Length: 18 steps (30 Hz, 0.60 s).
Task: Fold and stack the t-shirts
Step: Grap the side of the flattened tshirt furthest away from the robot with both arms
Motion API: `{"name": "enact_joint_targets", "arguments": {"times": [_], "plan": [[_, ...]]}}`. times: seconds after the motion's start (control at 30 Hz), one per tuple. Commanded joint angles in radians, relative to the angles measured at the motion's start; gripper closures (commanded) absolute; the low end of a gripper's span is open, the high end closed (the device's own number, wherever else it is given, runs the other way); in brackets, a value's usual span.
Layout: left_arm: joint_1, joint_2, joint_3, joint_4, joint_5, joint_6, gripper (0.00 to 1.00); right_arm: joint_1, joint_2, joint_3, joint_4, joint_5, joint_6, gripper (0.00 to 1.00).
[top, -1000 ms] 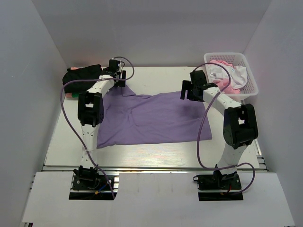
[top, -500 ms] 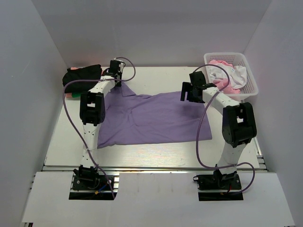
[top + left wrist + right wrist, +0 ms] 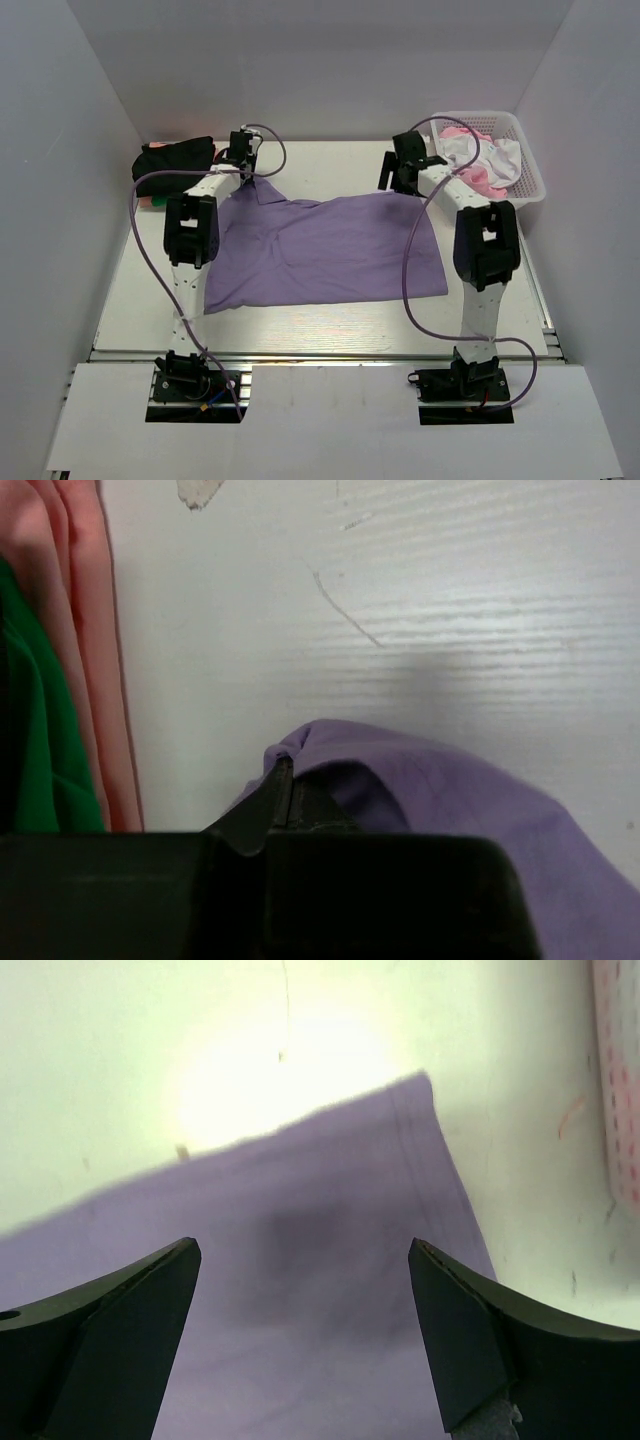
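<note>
White worktop (image 3: 330,160), far edge: left gripper (image 3: 284,792) newly clamped on lavender t-shirt (image 3: 320,250) corner; right gripper (image 3: 302,1260) arrived over opposite corner, agape, empty; fold imminent.

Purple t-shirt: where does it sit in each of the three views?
Top external: purple t-shirt spread flat, centre of picture.
Left wrist: purple t-shirt lower right, pinched in left hand.
Right wrist: purple t-shirt lower centre, under open right hand.
Shared landmark: white table.

Now closed — left pincer (image 3: 284,785) (on purple shirt (image 3: 460,810))
</note>
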Motion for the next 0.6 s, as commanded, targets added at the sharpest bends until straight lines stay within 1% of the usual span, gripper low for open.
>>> {"name": "enact_joint_targets", "arguments": {"times": [0.0,0.13,0.17,0.23,0.27,0.4,0.47,0.57], "plan": [[0.005,-0.174,-0.067,0.043,0.030,0.031,1.00,-0.015,0.083,0.118,-0.044,0.071,0.083,0.10],[0.005,-0.245,-0.178,0.083,0.030,0.032,1.00,-0.027,0.191,0.236,-0.052,0.062,0.116,0.10],[0.005,-0.277,-0.219,0.095,0.030,0.032,1.00,-0.030,0.217,0.286,-0.050,0.059,0.142,0.10],[0.005,-0.312,-0.261,0.124,0.030,0.032,1.00,-0.036,0.253,0.316,-0.021,0.015,0.135,0.10],[0.005,-0.347,-0.308,0.136,0.030,0.032,1.00,-0.041,0.274,0.342,-0.007,-0.007,0.119,0.10],[-0.005,-0.417,-0.429,0.198,0.042,0.045,1.00,-0.041,0.310,0.357,0.053,0.002,0.127,0.10],[-0.005,-0.431,-0.453,0.209,0.063,0.036,1.00,-0.045,0.330,0.367,0.057,0.025,0.107,0.10],[-0.005,-0.441,-0.466,0.189,0.048,0.013,1.00,-0.042,0.340,0.370,0.033,0.076,0.091,0.10]]}}
